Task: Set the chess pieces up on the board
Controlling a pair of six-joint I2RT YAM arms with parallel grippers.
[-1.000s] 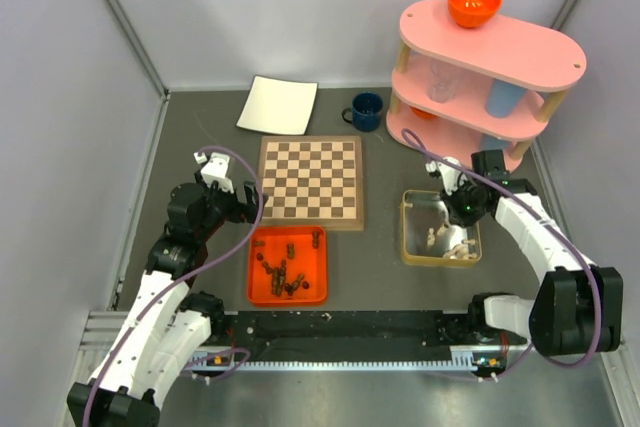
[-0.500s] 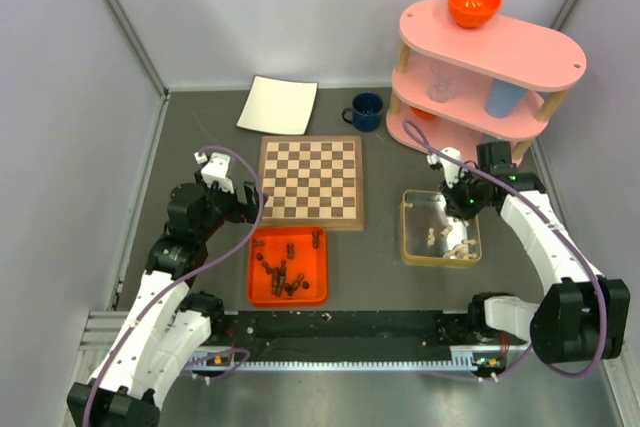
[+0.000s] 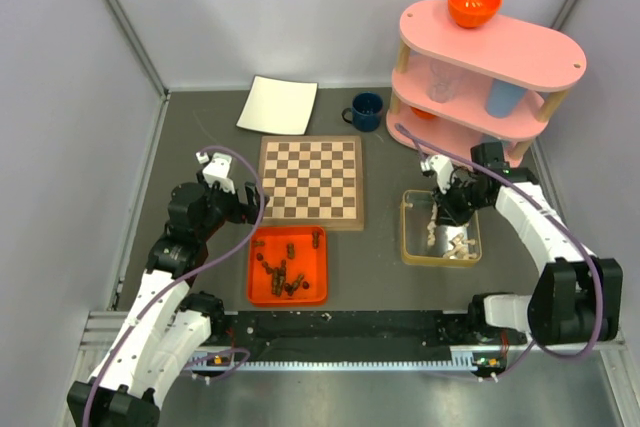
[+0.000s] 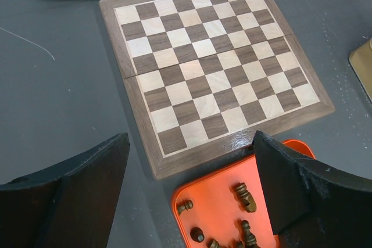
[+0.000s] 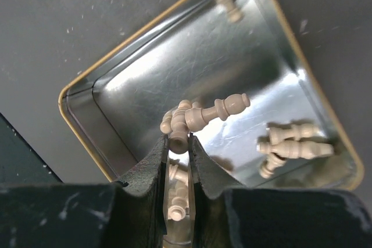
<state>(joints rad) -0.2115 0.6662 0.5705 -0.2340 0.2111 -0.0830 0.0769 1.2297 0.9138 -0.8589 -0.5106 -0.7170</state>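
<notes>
The board (image 3: 311, 182) (image 4: 212, 68) lies mid-table with no pieces on it. Dark chess pieces (image 3: 282, 272) (image 4: 245, 197) lie loose in an orange tray (image 3: 252, 267) (image 4: 215, 201) at its near edge. Pale pieces (image 3: 455, 244) (image 5: 290, 143) lie in a metal tin (image 3: 404, 227) (image 5: 116, 114) to the right. My right gripper (image 3: 437, 209) (image 5: 178, 143) hangs over the tin's left part, shut on a pale chess piece (image 5: 178, 139) that sticks out past the fingertips. My left gripper (image 3: 243, 209) (image 4: 192, 143) stands open over the board's near-left corner and the tray, holding nothing.
A white sheet (image 3: 278, 105) and a dark blue mug (image 3: 366, 111) sit behind the board. A pink tiered shelf (image 3: 480, 67) with an orange bowl (image 3: 474, 3) and cups stands at the back right, close behind my right arm. Grey walls enclose the table.
My right gripper has swung left over the tin, toward the board side, with its jaws staying shut. The left arm has not moved.
</notes>
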